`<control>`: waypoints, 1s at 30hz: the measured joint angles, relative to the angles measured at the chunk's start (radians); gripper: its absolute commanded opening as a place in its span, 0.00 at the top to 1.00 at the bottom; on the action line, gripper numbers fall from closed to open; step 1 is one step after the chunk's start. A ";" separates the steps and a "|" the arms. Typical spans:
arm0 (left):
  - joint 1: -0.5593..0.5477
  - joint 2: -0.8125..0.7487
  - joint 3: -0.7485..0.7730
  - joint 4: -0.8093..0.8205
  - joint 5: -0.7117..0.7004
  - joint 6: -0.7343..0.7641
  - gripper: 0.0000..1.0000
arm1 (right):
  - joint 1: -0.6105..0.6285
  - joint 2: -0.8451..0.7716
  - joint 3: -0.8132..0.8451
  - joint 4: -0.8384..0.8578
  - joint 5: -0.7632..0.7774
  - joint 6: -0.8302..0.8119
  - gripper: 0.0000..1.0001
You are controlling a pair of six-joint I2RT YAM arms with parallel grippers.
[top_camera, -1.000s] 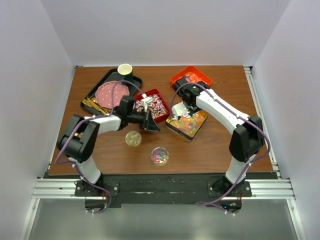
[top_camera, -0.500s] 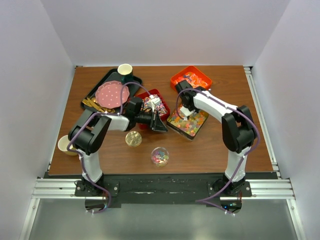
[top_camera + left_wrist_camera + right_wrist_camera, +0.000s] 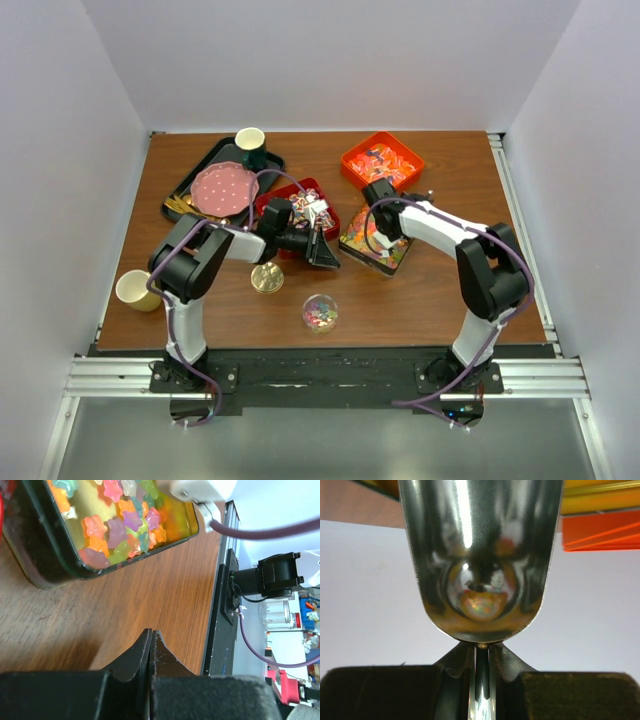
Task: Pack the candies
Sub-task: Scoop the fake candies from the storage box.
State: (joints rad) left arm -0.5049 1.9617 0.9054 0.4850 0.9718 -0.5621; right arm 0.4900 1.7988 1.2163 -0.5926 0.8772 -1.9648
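Scoop (image 3: pixel 480 555) pinched in R jaws; L jaws closed.

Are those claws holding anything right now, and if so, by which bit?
The right gripper pinches a scoop by its thin handle, just behind the bowl. The left gripper is shut with nothing in it.

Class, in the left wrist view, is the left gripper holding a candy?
No, the left gripper is shut, fingers pressed together with nothing between them.
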 measured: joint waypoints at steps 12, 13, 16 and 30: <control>-0.017 0.042 0.014 0.048 0.005 -0.041 1.00 | 0.076 0.036 0.058 -0.279 -0.008 0.240 1.00; -0.019 0.050 0.016 0.052 0.005 -0.048 1.00 | 0.095 0.051 0.083 -0.313 -0.016 0.293 1.00; -0.025 0.069 0.018 0.060 0.005 -0.062 1.00 | 0.146 0.091 0.144 -0.415 -0.058 0.457 1.00; -0.027 0.076 0.019 0.066 0.005 -0.095 1.00 | 0.161 0.283 0.458 -0.751 -0.475 1.118 1.00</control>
State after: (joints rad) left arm -0.5316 2.0380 0.9249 0.5514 0.9764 -0.6575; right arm 0.6506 2.0823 1.6741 -1.3434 0.4023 -0.8471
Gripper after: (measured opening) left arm 0.013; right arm 0.122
